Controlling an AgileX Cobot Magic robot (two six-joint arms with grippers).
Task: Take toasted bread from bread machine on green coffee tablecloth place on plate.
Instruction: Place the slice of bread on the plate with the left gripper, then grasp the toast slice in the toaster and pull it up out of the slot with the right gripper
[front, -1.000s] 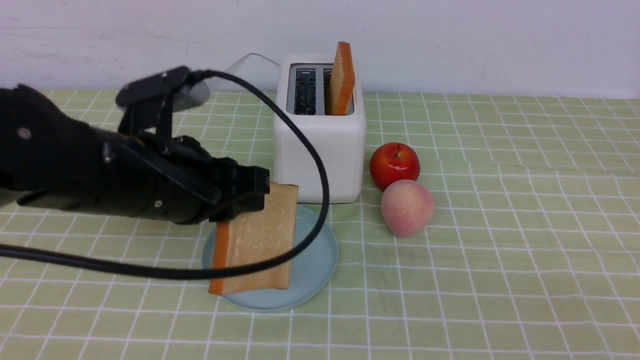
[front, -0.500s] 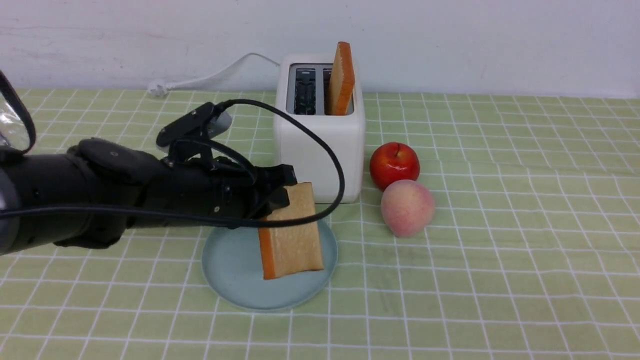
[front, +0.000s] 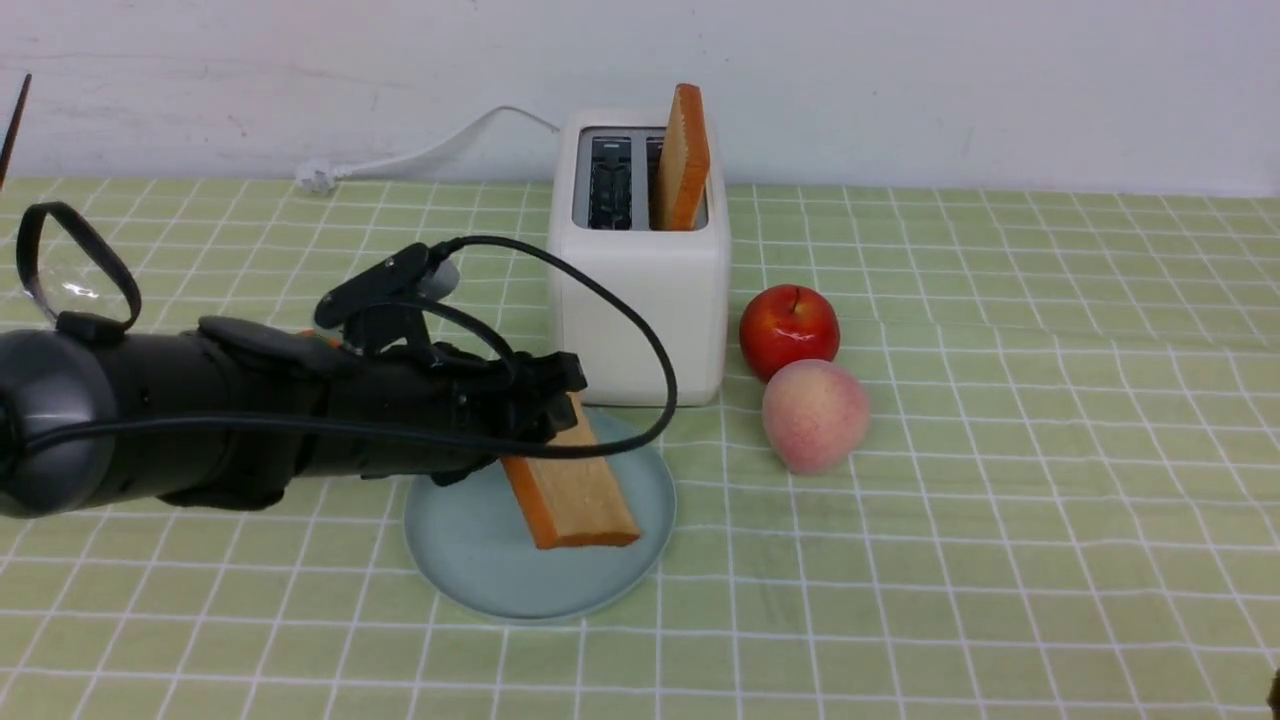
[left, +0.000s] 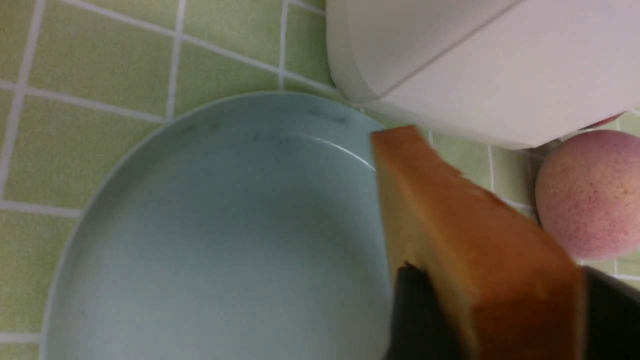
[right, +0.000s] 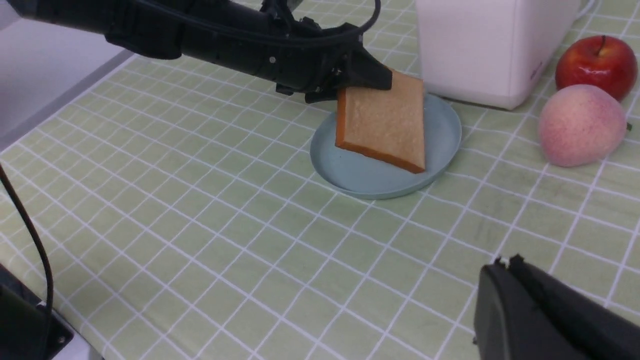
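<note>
A pale, scuffed wall (front: 950, 90) stands behind.

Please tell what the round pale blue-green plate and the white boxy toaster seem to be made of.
Round pale blue-green plate: perhaps glazed ceramic or smooth plastic; even colour, soft sheen.
White boxy toaster: probably moulded plastic body, smooth satin, with rounded corners and a seam; grey top around slots looks like metal.

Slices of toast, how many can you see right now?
2. One toast slice is at the left gripper, over the plate; the other slice stands in the toaster's right-hand slot.
</note>
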